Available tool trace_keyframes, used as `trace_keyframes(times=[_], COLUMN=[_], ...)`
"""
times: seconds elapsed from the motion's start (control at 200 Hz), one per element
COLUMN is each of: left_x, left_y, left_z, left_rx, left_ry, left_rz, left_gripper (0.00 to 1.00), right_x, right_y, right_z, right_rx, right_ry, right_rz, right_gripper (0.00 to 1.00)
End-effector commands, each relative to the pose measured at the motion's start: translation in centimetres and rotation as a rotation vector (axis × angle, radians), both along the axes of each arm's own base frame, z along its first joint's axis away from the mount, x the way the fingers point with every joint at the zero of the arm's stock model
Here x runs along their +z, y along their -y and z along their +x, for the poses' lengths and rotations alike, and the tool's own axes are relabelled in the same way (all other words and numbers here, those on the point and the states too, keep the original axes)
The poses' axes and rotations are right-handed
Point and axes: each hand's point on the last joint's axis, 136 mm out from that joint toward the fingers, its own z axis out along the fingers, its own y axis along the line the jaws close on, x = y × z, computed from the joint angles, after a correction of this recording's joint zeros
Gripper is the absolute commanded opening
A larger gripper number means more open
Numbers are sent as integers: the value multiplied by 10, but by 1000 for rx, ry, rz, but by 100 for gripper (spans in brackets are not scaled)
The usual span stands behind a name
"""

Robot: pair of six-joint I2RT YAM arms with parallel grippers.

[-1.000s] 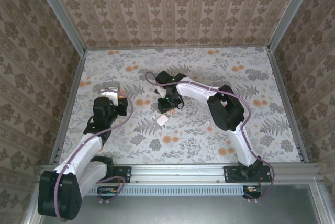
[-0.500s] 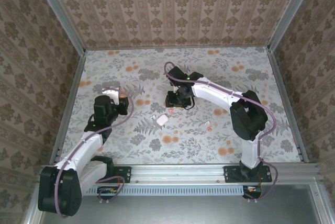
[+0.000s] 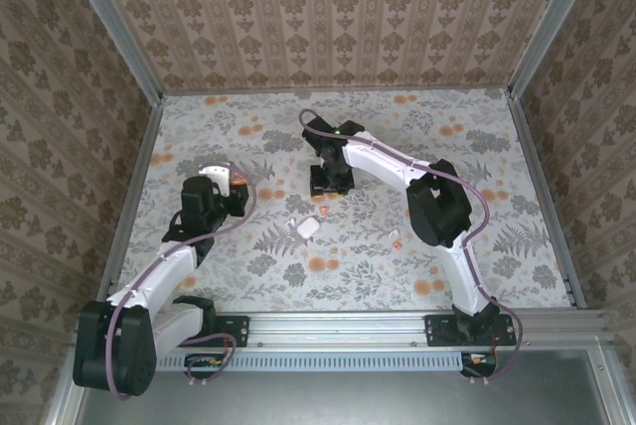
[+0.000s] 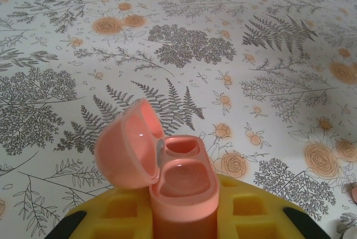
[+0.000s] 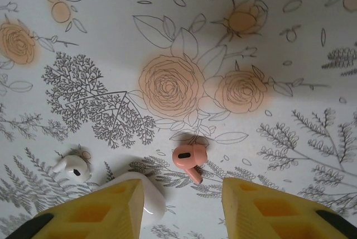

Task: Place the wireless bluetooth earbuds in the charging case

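Note:
The white charging case [image 3: 308, 229] lies mid-table; in the right wrist view it [image 5: 153, 200] peeks out from behind my left finger. A white earbud [image 5: 72, 167] lies just left of it. A pink earbud [image 5: 189, 157] lies on the cloth ahead of my open right gripper [image 5: 184, 194], between the lines of its yellow fingers [image 5: 111, 208]. From above, the right gripper [image 3: 326, 192] hovers just behind the case. My left gripper [image 4: 184, 216] is shut on an upright orange-pink case [image 4: 181, 177], which has its lid open and two empty sockets.
A second pink earbud [image 3: 395, 242] lies on the floral cloth to the right of the white case. Metal rails and patterned walls [image 3: 129, 177] fence the table. Open cloth stretches across the back and right.
The right arm swung its elbow out to the right and back, and its gripper stayed just behind the white case. The left arm with the pink case barely shifted.

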Motion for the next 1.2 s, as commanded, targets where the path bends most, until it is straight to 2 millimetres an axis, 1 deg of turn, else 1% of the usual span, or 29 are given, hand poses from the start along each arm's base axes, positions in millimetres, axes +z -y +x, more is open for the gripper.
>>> trace_keyframes(times=[0.0, 0.165, 0.49, 0.885, 1.195], left_x=[18, 19, 23, 23, 22], left_y=[3, 1, -2, -4, -5], left_z=[7, 8, 8, 8, 8], left_rx=[-14, -6, -1, 6, 13], left_ry=[48, 52, 56, 57, 58], left_rz=[-26, -28, -39, -35, -31], left_gripper=[18, 18, 18, 18, 18], right_x=[-8, -16, -29, -40, -48], right_y=[19, 16, 4, -7, -9], right_z=[-12, -12, -14, -19, -21], right_rx=[136, 176, 187, 212, 217], right_ry=[-59, -89, -119, -148, -163], right_rz=[-140, -160, -120, -80, -79], right_gripper=[43, 45, 47, 44, 41])
